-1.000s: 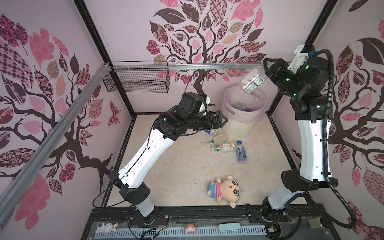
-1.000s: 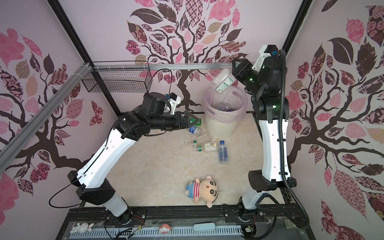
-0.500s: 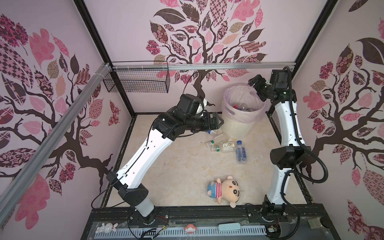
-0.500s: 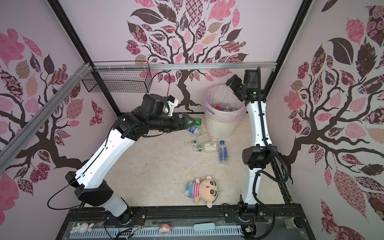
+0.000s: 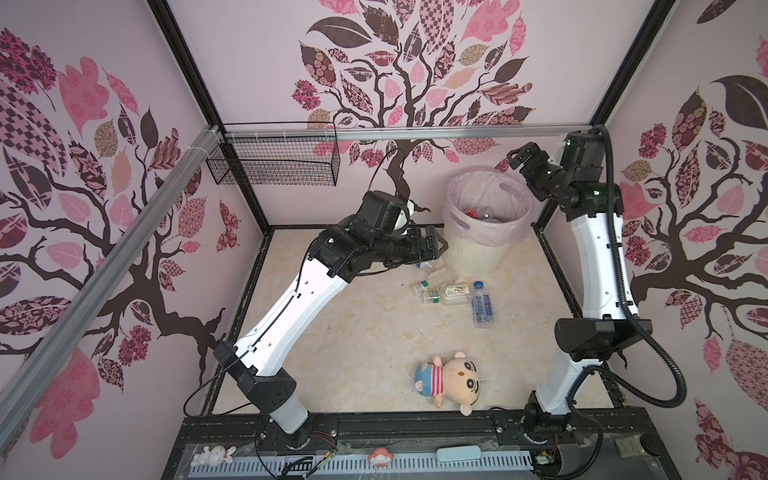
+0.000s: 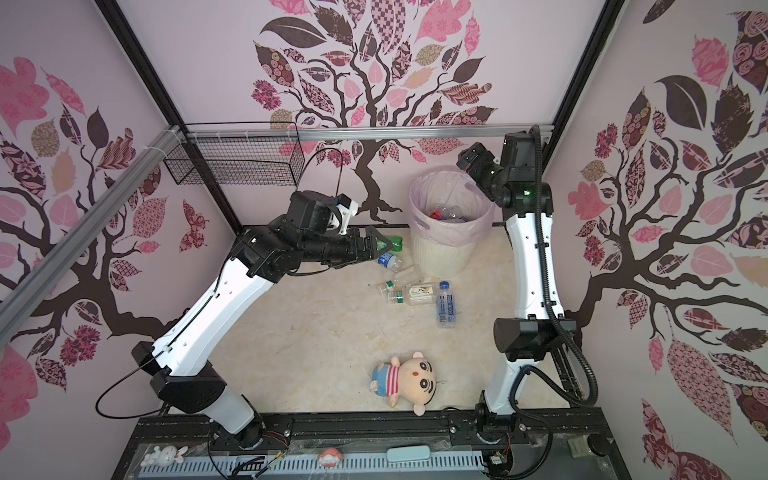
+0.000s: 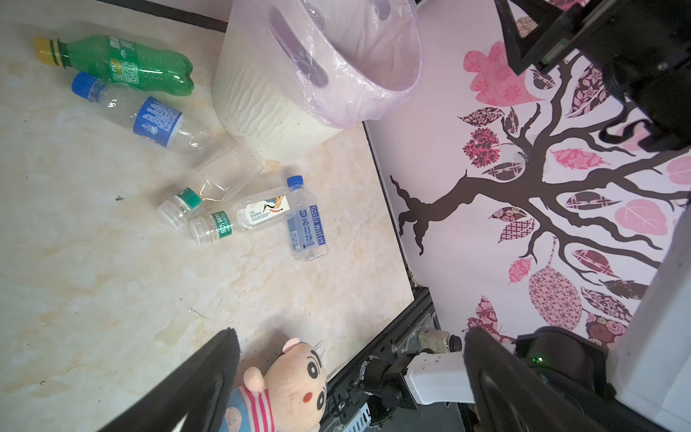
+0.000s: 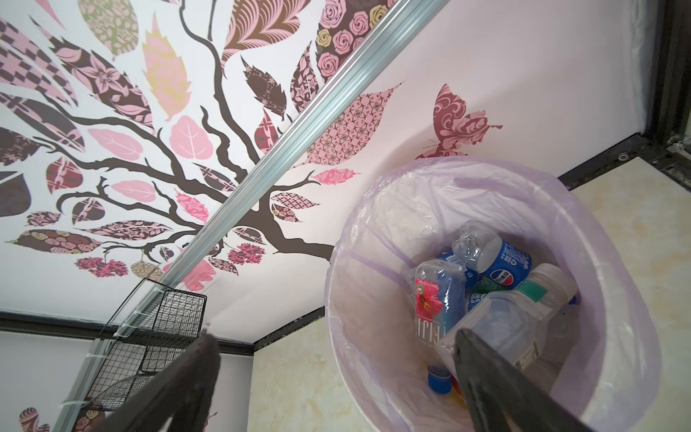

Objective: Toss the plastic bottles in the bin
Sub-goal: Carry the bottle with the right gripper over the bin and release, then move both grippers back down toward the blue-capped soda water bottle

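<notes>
Hanging above the edge of the bin (image 5: 478, 257), the right claw (image 5: 521, 156) stands wide open and holds nothing. Several plastic bottles (image 8: 486, 299) lie inside the pink bag. The left claw (image 6: 376, 242) is also open and empty, just beside the bin and above the table (image 7: 93, 280). Five bottles lie there near the bin: a green bottle (image 7: 127, 65), a blue-label bottle (image 7: 157, 119), two clear bottles (image 7: 224, 202) touching each other, and a soda water bottle (image 7: 306, 224). A plush doll (image 5: 451, 378) lies well apart.

Cream ribbed bin (image 5: 473, 257) upright, pink-lined; several bottles (image 8: 437, 299) inside; five loose bottles (image 7: 258, 213) lying flat beside base
</notes>
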Controlling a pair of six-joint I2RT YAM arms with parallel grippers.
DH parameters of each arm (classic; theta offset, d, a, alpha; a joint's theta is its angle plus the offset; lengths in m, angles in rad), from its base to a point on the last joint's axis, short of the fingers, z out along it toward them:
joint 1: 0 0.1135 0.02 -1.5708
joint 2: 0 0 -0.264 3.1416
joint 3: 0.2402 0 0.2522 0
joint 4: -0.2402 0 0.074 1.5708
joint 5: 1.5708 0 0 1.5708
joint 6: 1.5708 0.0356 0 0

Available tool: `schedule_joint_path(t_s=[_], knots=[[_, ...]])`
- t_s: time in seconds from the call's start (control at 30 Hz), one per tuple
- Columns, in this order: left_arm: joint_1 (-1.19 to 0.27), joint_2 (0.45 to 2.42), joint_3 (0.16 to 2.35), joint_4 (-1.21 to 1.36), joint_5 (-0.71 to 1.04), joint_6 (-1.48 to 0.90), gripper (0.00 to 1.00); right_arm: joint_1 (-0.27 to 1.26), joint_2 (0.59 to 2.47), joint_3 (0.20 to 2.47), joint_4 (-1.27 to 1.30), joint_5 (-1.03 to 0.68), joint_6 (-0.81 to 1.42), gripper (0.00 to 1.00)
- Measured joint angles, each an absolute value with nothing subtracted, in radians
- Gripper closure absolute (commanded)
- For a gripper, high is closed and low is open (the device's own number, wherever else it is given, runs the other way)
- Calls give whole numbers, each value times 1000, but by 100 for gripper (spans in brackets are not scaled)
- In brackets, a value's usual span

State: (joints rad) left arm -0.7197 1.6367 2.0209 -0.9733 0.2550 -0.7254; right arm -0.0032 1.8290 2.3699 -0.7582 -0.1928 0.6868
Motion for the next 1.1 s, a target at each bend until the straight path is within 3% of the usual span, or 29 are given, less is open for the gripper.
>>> schedule_joint_path(t_s=[0.47,0.7,1.1], knots=[[-718,1652,1913,-907,254,-844,3,24,1524,1944,-826,-228,653,0],[-705,1656,1721,-854,298,-927,3,136,1341,1489,-780,-208,657,0],[-694,1620,1539,-749,386,-1018,3,142,1233,1039,-686,-149,606,0]])
